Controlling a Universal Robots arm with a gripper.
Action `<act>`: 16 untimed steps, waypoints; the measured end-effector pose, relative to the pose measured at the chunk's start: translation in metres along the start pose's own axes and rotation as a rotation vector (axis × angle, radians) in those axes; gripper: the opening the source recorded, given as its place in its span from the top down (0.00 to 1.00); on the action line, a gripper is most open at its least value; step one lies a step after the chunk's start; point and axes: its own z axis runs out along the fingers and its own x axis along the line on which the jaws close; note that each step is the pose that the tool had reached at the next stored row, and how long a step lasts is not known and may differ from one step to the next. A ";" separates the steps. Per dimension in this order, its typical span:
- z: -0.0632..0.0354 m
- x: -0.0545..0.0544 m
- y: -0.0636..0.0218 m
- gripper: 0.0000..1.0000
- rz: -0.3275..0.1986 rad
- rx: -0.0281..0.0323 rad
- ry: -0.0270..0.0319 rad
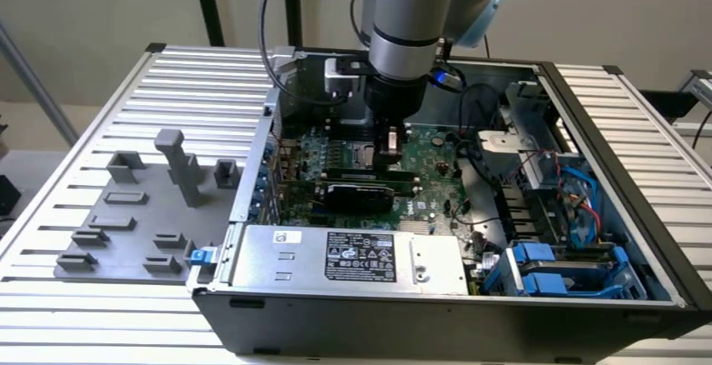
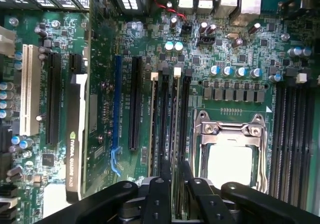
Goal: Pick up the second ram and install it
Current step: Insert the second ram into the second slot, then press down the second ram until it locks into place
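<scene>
My gripper (image 2: 175,176) reaches down into the open computer case (image 1: 623,215), over the green motherboard (image 2: 235,44). Its two black fingers (image 2: 164,184) are partly open around the second ram (image 2: 175,134), a thin stick seen edge-on. The stick stands upright along a memory slot between two white latches, right beside the CPU socket (image 2: 230,159). How deep it sits in the slot I cannot tell. In the exterior view the gripper (image 1: 389,152) hangs just behind the black graphics card (image 1: 356,190).
A graphics card (image 2: 75,134) stands on edge a few slots from the ram. The silver power supply (image 1: 345,252) and blue drive cages (image 1: 556,269) line the case's front. Cables (image 1: 478,132) run beside the arm. Grey holder blocks (image 1: 145,207) stand on the slatted table at the exterior view's left.
</scene>
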 end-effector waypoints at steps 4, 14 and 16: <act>-0.0025 0.000 0.0014 0.87 0.000 0.0001 -0.0015; -0.0026 0.000 0.0015 0.89 0.000 -0.0001 -0.0012; -0.0026 0.000 0.0015 0.89 0.000 -0.0001 -0.0012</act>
